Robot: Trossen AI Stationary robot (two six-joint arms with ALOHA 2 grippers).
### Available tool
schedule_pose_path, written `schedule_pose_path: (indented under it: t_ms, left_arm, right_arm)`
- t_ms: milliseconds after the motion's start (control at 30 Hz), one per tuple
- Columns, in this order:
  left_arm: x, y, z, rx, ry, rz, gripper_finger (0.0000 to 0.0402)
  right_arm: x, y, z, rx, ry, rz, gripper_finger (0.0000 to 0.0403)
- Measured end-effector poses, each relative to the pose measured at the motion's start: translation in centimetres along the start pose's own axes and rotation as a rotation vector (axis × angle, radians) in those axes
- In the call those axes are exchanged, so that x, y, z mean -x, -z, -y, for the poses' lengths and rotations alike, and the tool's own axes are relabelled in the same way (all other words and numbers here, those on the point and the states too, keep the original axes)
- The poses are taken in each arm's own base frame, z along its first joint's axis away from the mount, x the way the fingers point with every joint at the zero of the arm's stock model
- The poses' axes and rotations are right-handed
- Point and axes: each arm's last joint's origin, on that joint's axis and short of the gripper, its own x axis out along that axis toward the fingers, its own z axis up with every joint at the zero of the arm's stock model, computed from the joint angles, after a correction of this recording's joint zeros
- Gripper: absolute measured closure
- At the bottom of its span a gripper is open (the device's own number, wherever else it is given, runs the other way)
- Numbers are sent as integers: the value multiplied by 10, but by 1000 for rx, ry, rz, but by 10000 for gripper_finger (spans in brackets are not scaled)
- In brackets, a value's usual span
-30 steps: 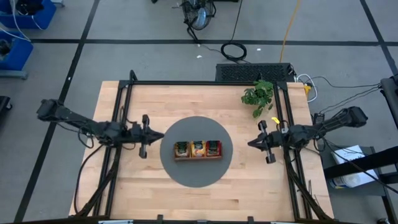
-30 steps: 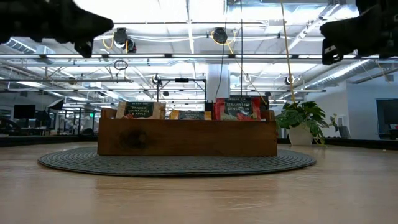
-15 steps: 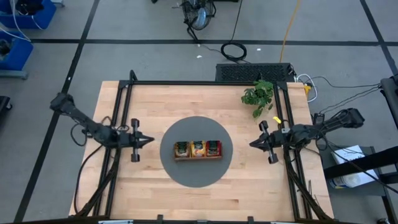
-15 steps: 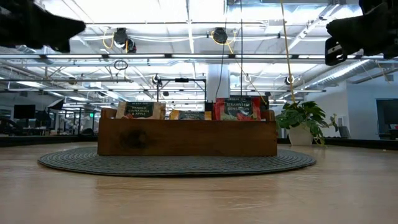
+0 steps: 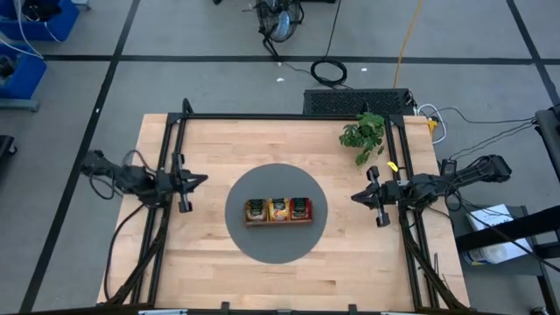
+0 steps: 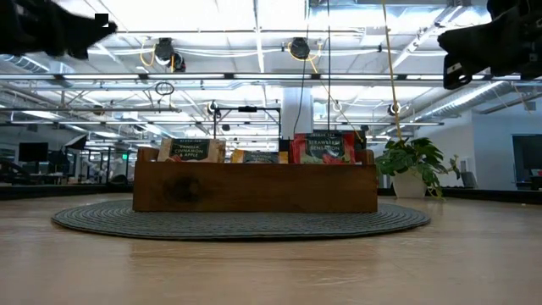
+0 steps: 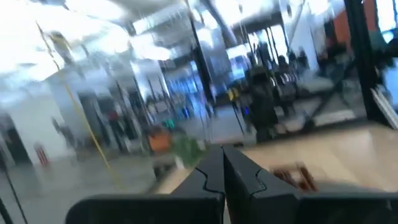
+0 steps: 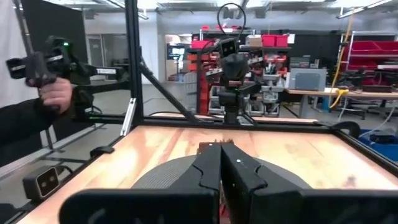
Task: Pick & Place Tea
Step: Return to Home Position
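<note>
Pale wooden desk inside a black rail frame, on a workshop floor strewn with cables: at its centre lies a round grey mat. The mat carries a brown wooden tray of three compartments, each packed with tea sachets standing on edge. Tan-and-green sachets fill the 9 o'clock compartment, orange sachets the middle one and red sachets the 3 o'clock one. From desk height their tops rise above the tray's front wall, each showing a dark label with light lettering; the tan one reads "Vanilla Cinnamon & Apple". The left gripper hangs over the desk at 9 o'clock from the mat, well apart from the tray, jaws pressed together and empty. The right gripper hangs at 3 o'clock, also clear of the mat, jaws likewise together on nothing. A small potted plant stands at 1 o'clock near the far edge. Beyond the desk, in the right wrist view, a person's hand in a dark sleeve grips a dark device.
</note>
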Motion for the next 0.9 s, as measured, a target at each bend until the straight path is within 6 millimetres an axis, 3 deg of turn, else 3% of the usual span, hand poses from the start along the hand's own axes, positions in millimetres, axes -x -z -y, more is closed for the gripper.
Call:
schedule_pose_path:
  t_ms: [200,367,900]
  left_arm:
    - [1,14,6,148,202,-151,401]
    - [2,32,11,199,164,-245,401]
    - [-4,43,23,154,267,-322,399]
  right_arm:
    - [0,-1,3,-22,27,13,403]
    - [0,3,4,-6,31,-23,403]
    - [-1,8,5,-18,25,-74,403]
